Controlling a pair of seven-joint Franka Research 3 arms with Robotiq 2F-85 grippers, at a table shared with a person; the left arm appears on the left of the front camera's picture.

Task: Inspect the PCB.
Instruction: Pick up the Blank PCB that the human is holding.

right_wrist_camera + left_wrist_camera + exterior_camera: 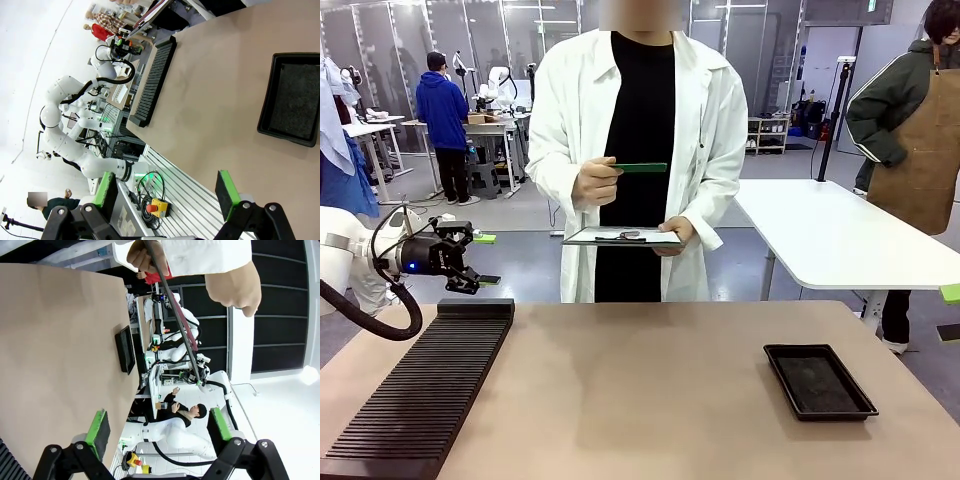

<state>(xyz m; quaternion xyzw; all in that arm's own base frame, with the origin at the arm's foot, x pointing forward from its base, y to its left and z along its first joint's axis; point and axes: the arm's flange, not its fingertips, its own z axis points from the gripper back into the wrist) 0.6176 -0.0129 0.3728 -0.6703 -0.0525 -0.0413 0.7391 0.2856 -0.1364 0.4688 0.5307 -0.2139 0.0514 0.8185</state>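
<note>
The small, thin green circuit board (642, 168) is off the table. The person in the white coat pinches it edge-on at chest height in one hand (595, 183), above a white clipboard (620, 237). The left gripper (486, 259) hangs near the black ribbed rack's (420, 390) far end, jaws wide apart and empty. The right gripper (167, 192) is likewise spread with nothing held, and faces the tan table (215, 100) and black shallow tray (292, 100).

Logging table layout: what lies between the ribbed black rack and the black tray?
Nothing: in the front view the tabletop between the rack and the tray is bare. The person holds the PCB above the clipboard.
</note>
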